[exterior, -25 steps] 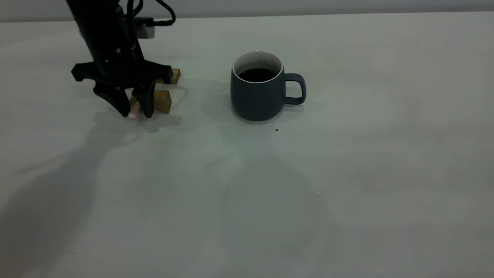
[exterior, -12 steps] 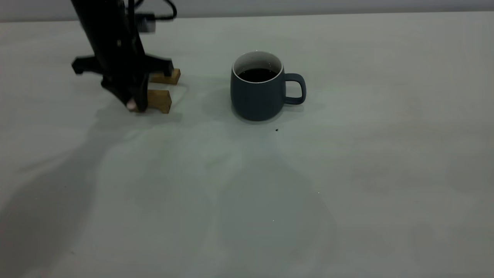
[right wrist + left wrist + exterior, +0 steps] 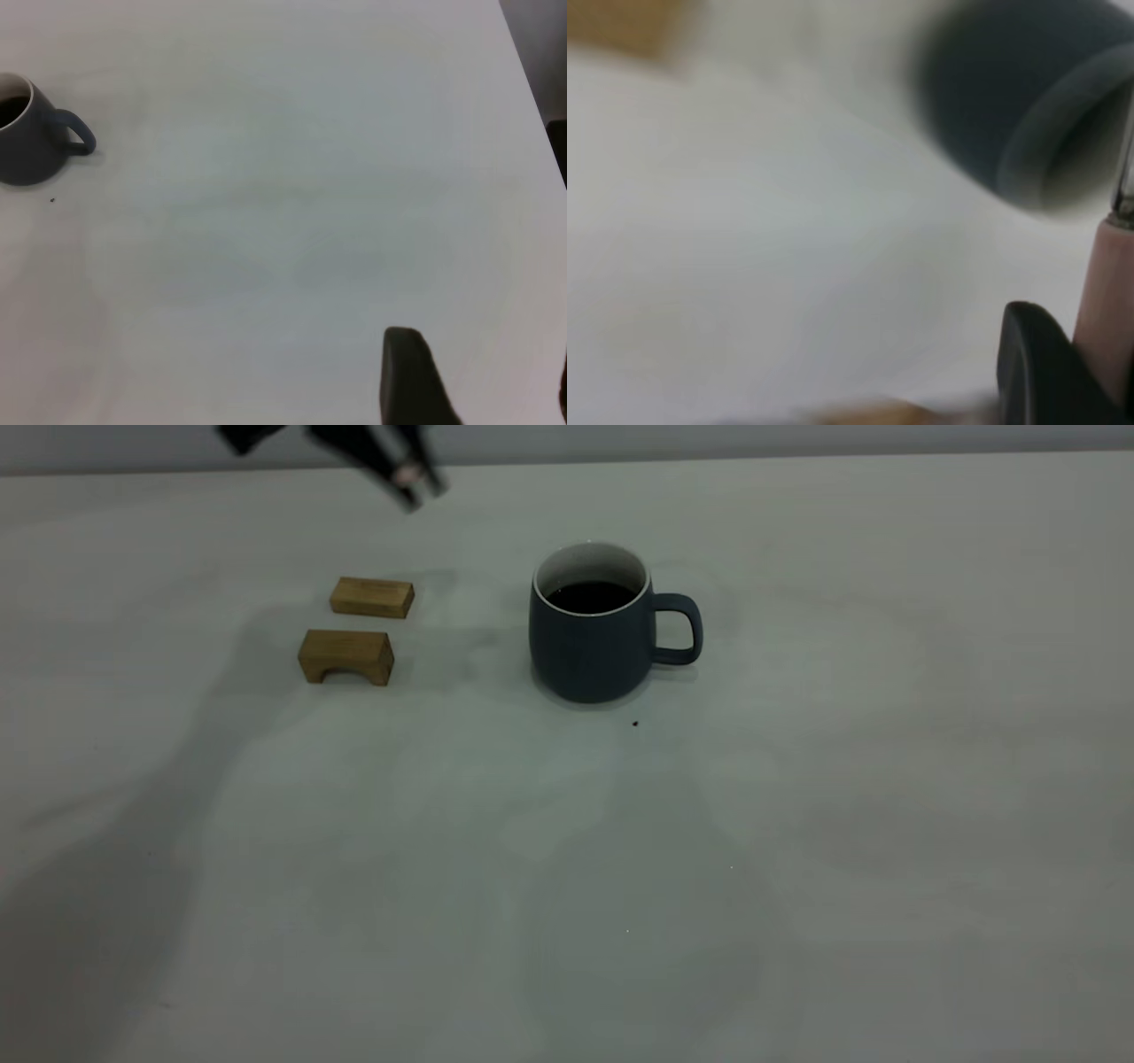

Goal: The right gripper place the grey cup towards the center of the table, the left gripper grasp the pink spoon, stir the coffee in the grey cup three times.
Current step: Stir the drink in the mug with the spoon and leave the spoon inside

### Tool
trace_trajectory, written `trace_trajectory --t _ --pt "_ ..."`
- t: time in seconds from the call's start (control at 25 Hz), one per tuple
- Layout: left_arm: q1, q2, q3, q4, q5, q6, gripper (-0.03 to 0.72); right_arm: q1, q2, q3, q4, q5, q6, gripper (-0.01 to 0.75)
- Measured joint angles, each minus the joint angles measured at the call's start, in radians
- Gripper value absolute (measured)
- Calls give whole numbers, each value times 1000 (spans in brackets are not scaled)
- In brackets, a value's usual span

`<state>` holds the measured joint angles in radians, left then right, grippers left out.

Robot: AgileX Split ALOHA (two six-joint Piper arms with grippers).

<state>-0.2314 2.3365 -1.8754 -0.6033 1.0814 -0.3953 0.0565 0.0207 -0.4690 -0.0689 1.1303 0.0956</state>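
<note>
The grey cup (image 3: 589, 638) stands upright near the table's (image 3: 797, 824) middle, handle to the right, with dark coffee (image 3: 589, 596) inside. High at the back left, well clear of the table, my left gripper (image 3: 412, 483) is shut on the pink spoon (image 3: 406, 475). In the left wrist view the pink spoon's handle (image 3: 1107, 292) lies against a black finger (image 3: 1036, 363), its metal neck points toward the blurred cup (image 3: 1010, 97). My right gripper (image 3: 483, 390) is open with nothing in it, far from the cup (image 3: 27, 133), and out of the exterior view.
Two brown wooden blocks stand left of the cup: a flat one (image 3: 372, 597) and an arched one (image 3: 345, 657) in front of it. A dark speck (image 3: 635, 724) lies before the cup. The table's edge (image 3: 532, 97) runs beside the right gripper.
My left gripper shut on the spoon at the wooden blocks, then rose and swung up and right toward the cup with it. The blocks now stand uncovered. The cup has not moved.
</note>
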Motion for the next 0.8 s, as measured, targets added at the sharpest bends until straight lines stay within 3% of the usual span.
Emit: trace_trajectory --t 0.24,0.48,0.8 --pt "0 13 -2 -402 8 -364 149 0 0 0 0 0 0 438" --pt "-4 64 -2 -574 -43 -645 149 0 0 0 0 0 0 438" --pt "-96 128 -2 -789 -292 -705 149 0 -1 0 0 0 0 438"
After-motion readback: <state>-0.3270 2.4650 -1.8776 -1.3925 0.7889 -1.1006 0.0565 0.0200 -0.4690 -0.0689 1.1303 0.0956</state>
